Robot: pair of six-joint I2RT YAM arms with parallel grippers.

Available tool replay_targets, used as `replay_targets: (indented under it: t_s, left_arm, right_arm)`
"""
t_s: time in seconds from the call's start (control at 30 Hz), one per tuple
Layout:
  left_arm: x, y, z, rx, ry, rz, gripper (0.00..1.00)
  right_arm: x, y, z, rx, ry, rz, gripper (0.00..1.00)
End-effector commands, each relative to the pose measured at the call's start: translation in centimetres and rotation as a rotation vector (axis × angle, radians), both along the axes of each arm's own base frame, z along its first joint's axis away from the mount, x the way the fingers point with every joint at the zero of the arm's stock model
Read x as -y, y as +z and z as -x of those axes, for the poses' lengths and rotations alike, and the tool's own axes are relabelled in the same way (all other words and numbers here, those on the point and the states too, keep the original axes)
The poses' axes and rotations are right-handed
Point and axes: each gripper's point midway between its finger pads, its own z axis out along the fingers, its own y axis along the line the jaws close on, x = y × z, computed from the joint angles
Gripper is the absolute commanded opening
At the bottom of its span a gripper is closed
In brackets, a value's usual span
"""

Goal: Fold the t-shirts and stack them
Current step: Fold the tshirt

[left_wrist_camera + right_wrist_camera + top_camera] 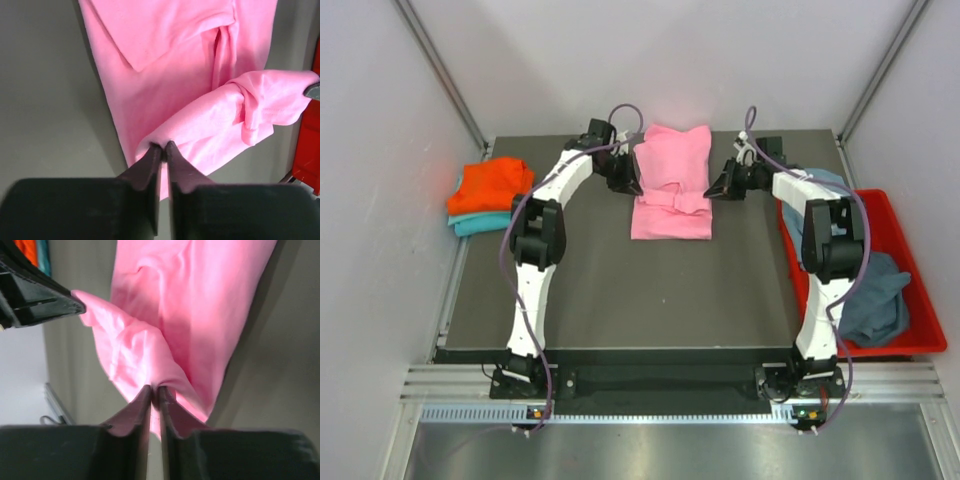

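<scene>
From above I can't make out either set of fingertips: they're dark against dark wrists, tight to the pink tee (672,200). So I'm going to the wrist cameras. The left gripper (162,146) is pinched closed on a raised fold at the pink tee's left edge, with cloth nipped right at the tips. The right gripper (154,388) is closed just as tight on the same fold from the right side, the fabric bunching up out of the jaws.

Between the two, the lifted fold sags and wrinkles across the tee's middle. The rest of the pink tee lies flat on the worktop (620,290), at the centre towards the far side. Its far end runs out of frame in both wrist views.

At the far left, the orange tee (492,183) sits on the teal tee (475,226), and only the teal's near edge shows. At the right, my right arm cuts across the red bin (920,345) and covers part of the grey-blue tee (880,300) crumpled inside. A paler scrap behind that arm is too hidden to name.
</scene>
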Motion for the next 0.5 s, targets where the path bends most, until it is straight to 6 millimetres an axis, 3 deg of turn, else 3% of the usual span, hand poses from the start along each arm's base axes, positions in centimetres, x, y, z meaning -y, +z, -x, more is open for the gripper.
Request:
replay_targets:
  t_s: [0.0,0.03,0.1,0.17,0.2,0.23,0.33,0.37,0.43,0.47]
  left_arm:
    - [0.1,1.1,-1.8,0.07,0.012,0.02,0.17]
    - [0.0,1.5,-2.1,0.086,0.018,0.02,0.31]
    - [-0.6,2.6,-2.7,0.127,0.039,-0.005,0.45]
    - [-1.4,5.3,-2.9,0.186,0.053,-0.021,0.55]
    - [-2.1,5.8,-3.1,0.202,0.073,-0.045,0.59]
    - [-2.9,7.7,-2.9,0.229,0.086,-0.046,0.65]
    - [-4.5,9.3,-1.2,0.214,0.087,-0.028,0.67]
    - [-4.8,8.0,0.1,0.154,0.088,-0.022,0.68]
    - [-5.2,8.2,1.7,0.095,0.084,0.038,0.68]
    - [-5.2,6.6,3.0,0.022,0.091,0.056,0.68]
  right_arm:
    - [0.5,1.4,-3.1,0.116,-0.013,0.025,0.16]
    - [0.6,1.1,-3.3,0.116,-0.018,0.043,0.27]
    - [0.8,2.2,-3.8,0.153,-0.013,0.068,0.48]
    - [1.5,3.8,-4.1,0.192,-0.027,0.097,0.55]
    - [1.8,4.1,-3.8,0.197,-0.025,0.109,0.55]
    - [1.9,5.6,-3.4,0.221,-0.025,0.105,0.55]
    - [1.8,6.4,-0.9,0.187,0.004,0.066,0.55]
    - [1.9,5.1,0.6,0.138,0.014,0.058,0.55]
    - [1.6,4.7,2.6,0.088,0.02,0.028,0.55]
    - [1.7,2.8,4.4,0.02,0.019,0.024,0.55]
